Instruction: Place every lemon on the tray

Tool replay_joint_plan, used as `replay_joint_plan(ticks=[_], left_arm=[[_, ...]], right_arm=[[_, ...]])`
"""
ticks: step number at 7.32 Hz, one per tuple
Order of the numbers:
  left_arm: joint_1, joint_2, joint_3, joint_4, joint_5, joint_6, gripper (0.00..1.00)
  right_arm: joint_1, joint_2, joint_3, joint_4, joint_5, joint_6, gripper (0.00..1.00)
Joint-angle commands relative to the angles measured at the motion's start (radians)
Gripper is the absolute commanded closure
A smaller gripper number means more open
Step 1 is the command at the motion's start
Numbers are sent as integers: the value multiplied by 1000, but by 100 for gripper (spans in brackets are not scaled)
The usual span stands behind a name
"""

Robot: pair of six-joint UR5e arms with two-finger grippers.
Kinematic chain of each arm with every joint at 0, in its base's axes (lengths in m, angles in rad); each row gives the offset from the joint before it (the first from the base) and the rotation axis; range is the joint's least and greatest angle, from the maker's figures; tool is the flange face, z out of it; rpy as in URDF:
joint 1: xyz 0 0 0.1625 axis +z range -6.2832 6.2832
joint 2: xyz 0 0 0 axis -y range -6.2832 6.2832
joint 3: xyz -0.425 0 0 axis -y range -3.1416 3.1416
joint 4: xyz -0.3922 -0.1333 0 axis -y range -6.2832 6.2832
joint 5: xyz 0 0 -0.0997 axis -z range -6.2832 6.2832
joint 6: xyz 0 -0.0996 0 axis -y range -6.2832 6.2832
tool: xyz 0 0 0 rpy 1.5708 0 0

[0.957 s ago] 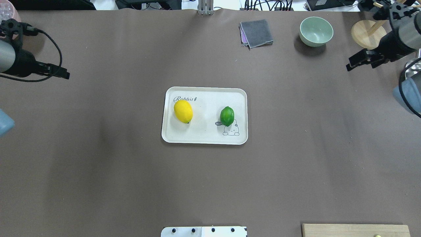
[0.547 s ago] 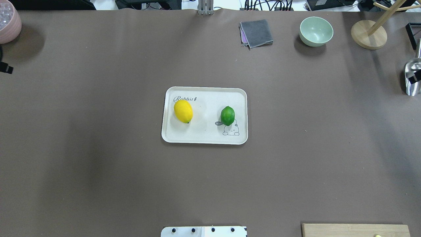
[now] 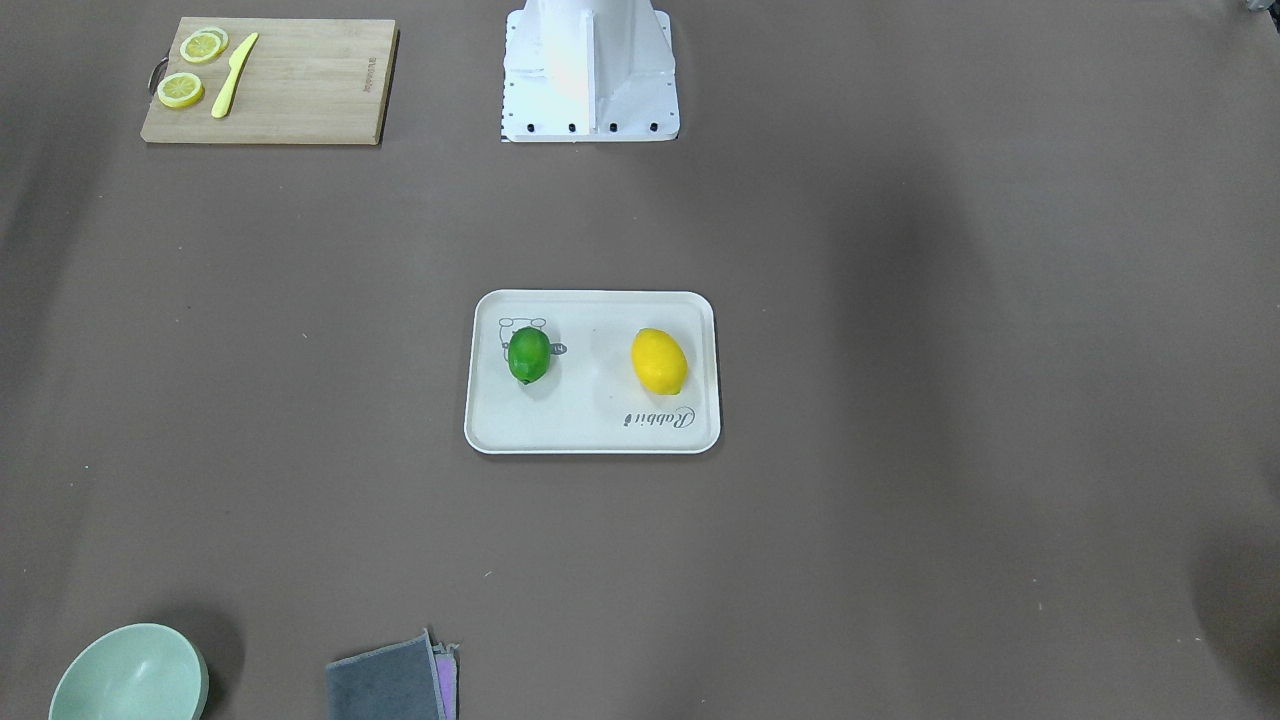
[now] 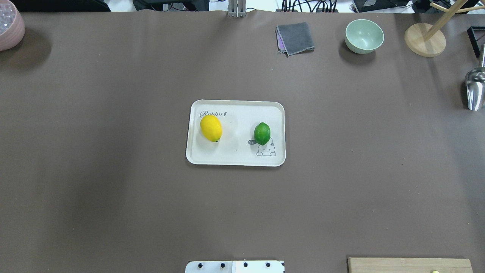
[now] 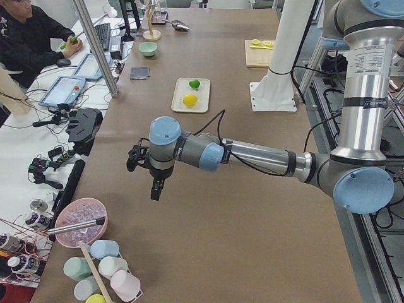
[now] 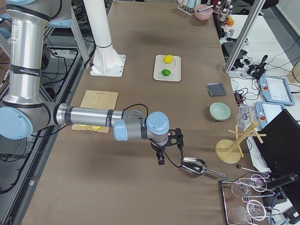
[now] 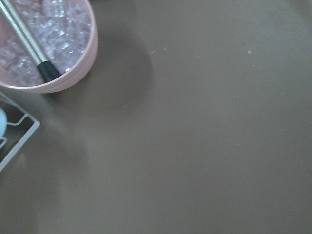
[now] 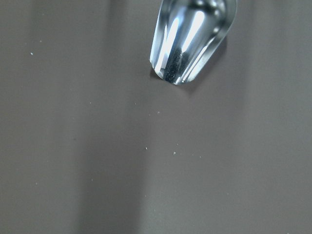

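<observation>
The yellow lemon (image 4: 211,128) and the green lemon (image 4: 262,133) both lie on the cream-white tray (image 4: 235,156) at the table's middle, apart from each other. They also show in the front view: yellow lemon (image 3: 659,361), green lemon (image 3: 529,355), tray (image 3: 590,425). Both grippers are out of the overhead and front views. The left gripper (image 5: 154,184) hangs over bare table near the left end, far from the tray. The right gripper (image 6: 161,158) hangs near the right end, beside a metal scoop. I cannot tell whether either is open or shut.
A wooden cutting board (image 3: 300,90) with lemon slices and a knife lies near the robot base. A green bowl (image 4: 364,36), grey cloth (image 4: 295,38), wooden stand (image 4: 424,40) and metal scoop (image 4: 475,89) sit far right. A pink ice bowl (image 4: 9,24) stands far left.
Both arms have drawn back sideways out of the overhead view, left arm to the left, right arm to the right. The lemons and tray have not moved.
</observation>
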Motion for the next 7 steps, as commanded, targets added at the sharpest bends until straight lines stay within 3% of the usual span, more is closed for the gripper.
replay_joint_plan(ticks=[1,7], left_arm=[[-38,25,24,12,-23,5,2],[-40,23,42,10,-19,5,2]], right_arm=[[14,-8,0,-32,11,0,0],[15,0,10,-46,5,9,0]])
